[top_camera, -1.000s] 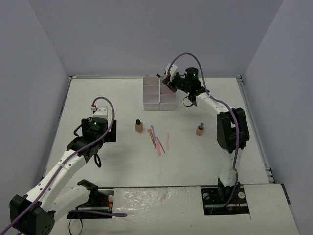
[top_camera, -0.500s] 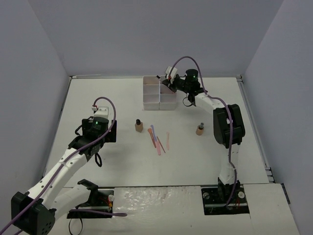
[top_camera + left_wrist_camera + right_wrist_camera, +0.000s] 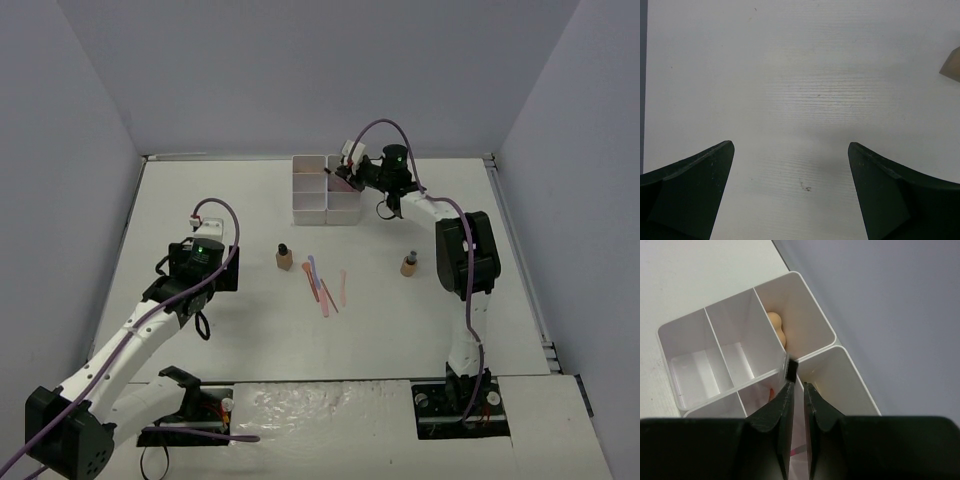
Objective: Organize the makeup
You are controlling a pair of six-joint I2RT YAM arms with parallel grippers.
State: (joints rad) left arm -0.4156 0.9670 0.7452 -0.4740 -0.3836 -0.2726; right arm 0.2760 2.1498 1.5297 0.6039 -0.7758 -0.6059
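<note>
Fingers (image 3: pixel 776 409) of the right pincer (image 3: pixel 799 385) stood almost together, a thin slit between them. A small black piece (image 3: pixel 791 369) sat at their tips; whether it was gripped could not be told. That arm stretched far out over the white compartment box (image 3: pixel 805 287), where a peach sponge (image 3: pixel 776 327) lay in a cell just beyond the tips. The left pincer (image 3: pixel 790 145) hung wide apart, holding nothing, above the bare bench (image 3: pixel 800 75). A tan bottle (image 3: pixel 284 258) and a second tan bottle (image 3: pixel 408 265) stood upright on the bench, with thin sticks (image 3: pixel 325 288) scattered between them.

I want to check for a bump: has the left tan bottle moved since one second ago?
No. The left tan bottle keeps its spot beside the sticks, with the same gap to the white compartment box.
</note>
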